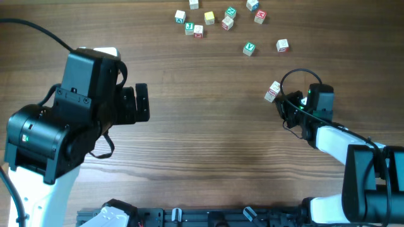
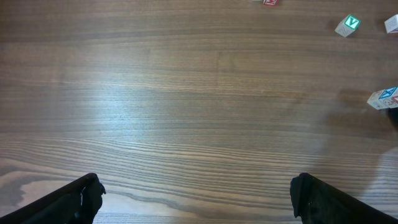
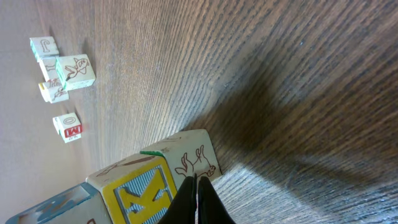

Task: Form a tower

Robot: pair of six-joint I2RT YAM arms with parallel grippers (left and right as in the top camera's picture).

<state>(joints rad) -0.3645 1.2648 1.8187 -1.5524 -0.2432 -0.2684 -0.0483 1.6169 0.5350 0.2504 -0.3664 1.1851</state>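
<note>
The tower (image 1: 273, 92) is a small stack of pale letter cubes with reddish marks, right of the table's middle. My right gripper (image 1: 281, 104) is shut and empty, its tip just in front of the stack. In the right wrist view the closed fingertips (image 3: 196, 184) overlap a pale cube with a reddish animal drawing (image 3: 198, 155), which adjoins a yellow K-faced cube (image 3: 134, 193); I cannot tell whether they touch. At the left, my left gripper (image 1: 142, 103) is wide open over bare wood (image 2: 196, 186), far from the tower (image 2: 382, 98).
Several loose letter cubes lie at the back of the table: a green V cube (image 1: 249, 48), a red-marked cube (image 1: 282, 45), a J cube (image 1: 189, 26) and a cluster (image 1: 227, 19). The right wrist view shows a J cube (image 3: 45, 45) and an M cube (image 3: 67, 126).
</note>
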